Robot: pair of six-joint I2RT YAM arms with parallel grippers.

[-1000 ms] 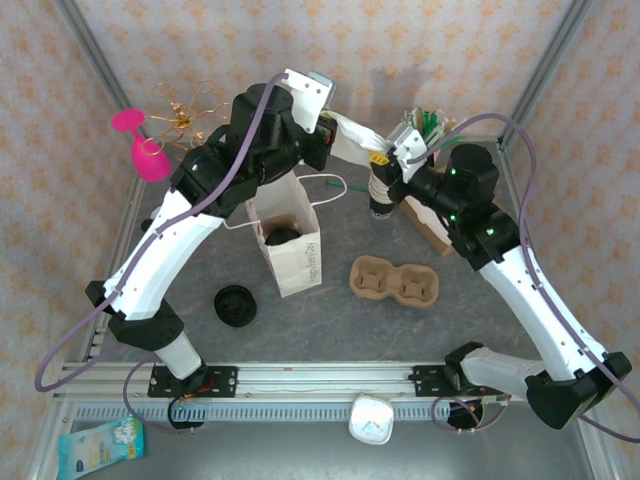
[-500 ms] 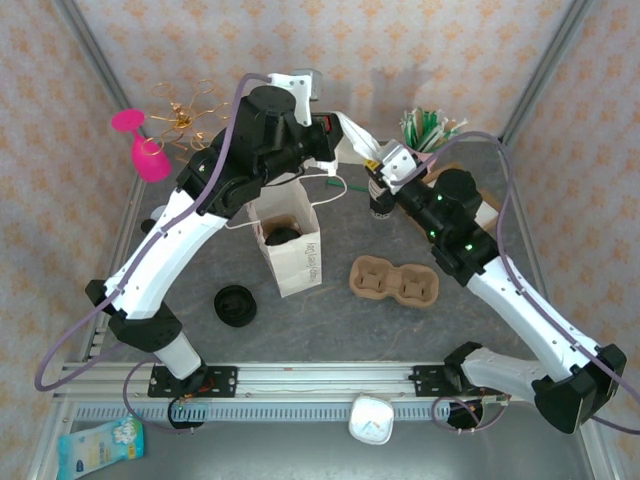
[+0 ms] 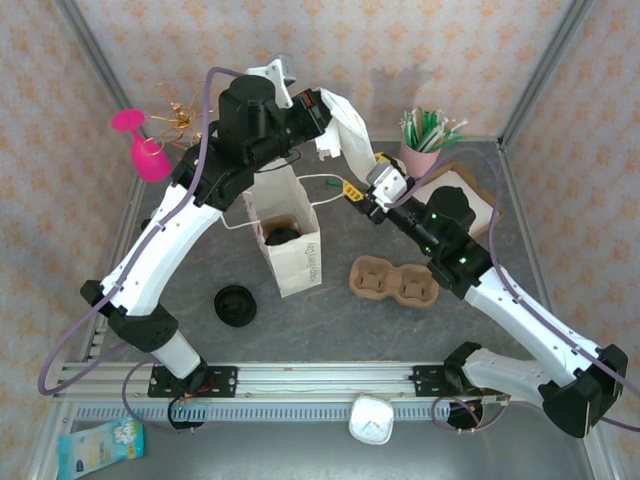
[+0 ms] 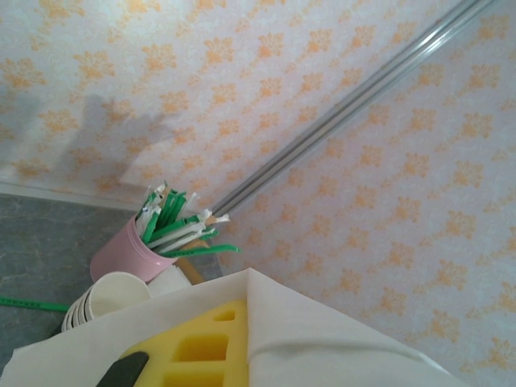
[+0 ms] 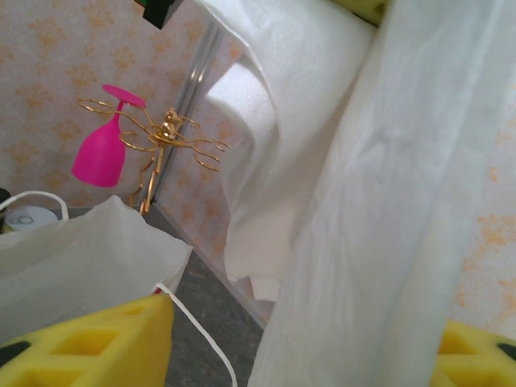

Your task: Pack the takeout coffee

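Both claws at napkin (image 3: 350, 130): L claw (image 3: 322, 108) clamps it up behind bag (image 3: 295, 262), R claw (image 3: 365, 192) open round it; coffee (image 3: 283, 237) looks bagged, so next I tuck napkin in.

The right pincer (image 3: 360, 192) has swung left and opened at the napkin (image 3: 345, 125).

Left arm: raised high, pincer (image 3: 324, 122) clamped on white napkin (image 3: 352, 135). Right arm: stretched inward, pincer (image 3: 362, 198) jaws apart.
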